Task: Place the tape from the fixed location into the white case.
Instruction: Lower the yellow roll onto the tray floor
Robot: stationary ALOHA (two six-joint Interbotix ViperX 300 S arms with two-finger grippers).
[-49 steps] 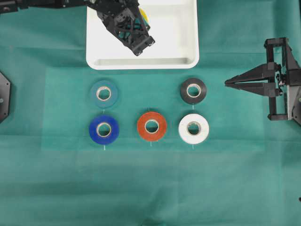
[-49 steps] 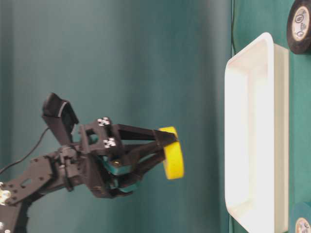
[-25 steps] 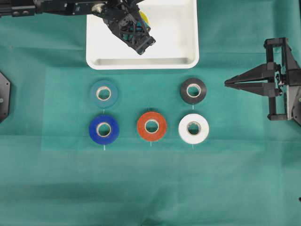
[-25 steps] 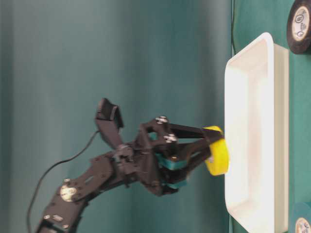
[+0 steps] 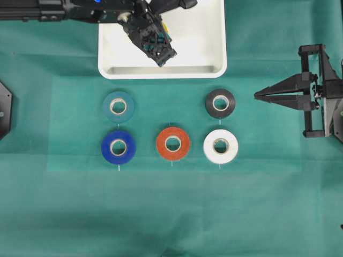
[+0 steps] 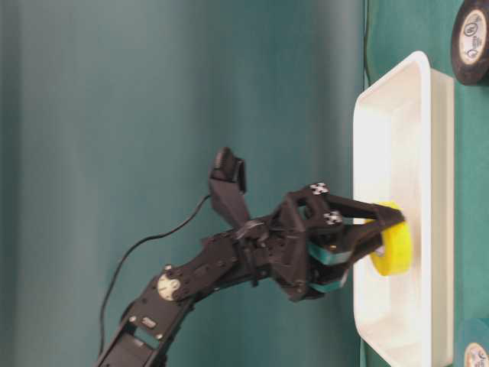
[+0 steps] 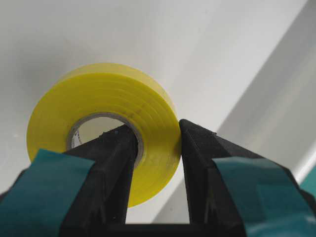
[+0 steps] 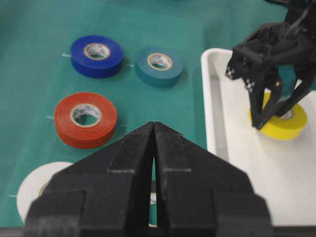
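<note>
— Yellow tape [image 7: 106, 116] is seen clamped in the left gripper [image 7: 155, 148] by the wrist camera: one finger [image 7: 106, 173] is pushed through the cardboard core, the other is pressed on the outer face, so the wall of the roll is pinched between them.

— Is that grip seen from overhead?

— Hardly. From above, only a sliver of the tape [image 5: 165, 27] is shown past the black gripper [image 5: 159, 40], which is held over the white case [image 5: 203, 32]. Five other rolls are laid out on the green cloth [image 5: 171, 214] below the case: a teal roll [image 5: 118, 106], a black roll [image 5: 220, 103], a blue roll [image 5: 118, 147], an orange-red roll [image 5: 173, 143] and a white roll [image 5: 221, 146].

— And how low is the tape held?

— That is given by the side view: the tape [image 6: 391, 248] is carried inside the rim of the case [image 6: 416, 76], close to the floor. Whether the floor is touched cannot be told there. In the right wrist view the tape [image 8: 281, 123] appears to be resting flat on the floor of the case [image 8: 217, 128].

— What about the right gripper [image 5: 257, 95]?

— It is parked well apart at the right edge, with its fingers [image 8: 133, 163] pressed together on nothing.
</note>
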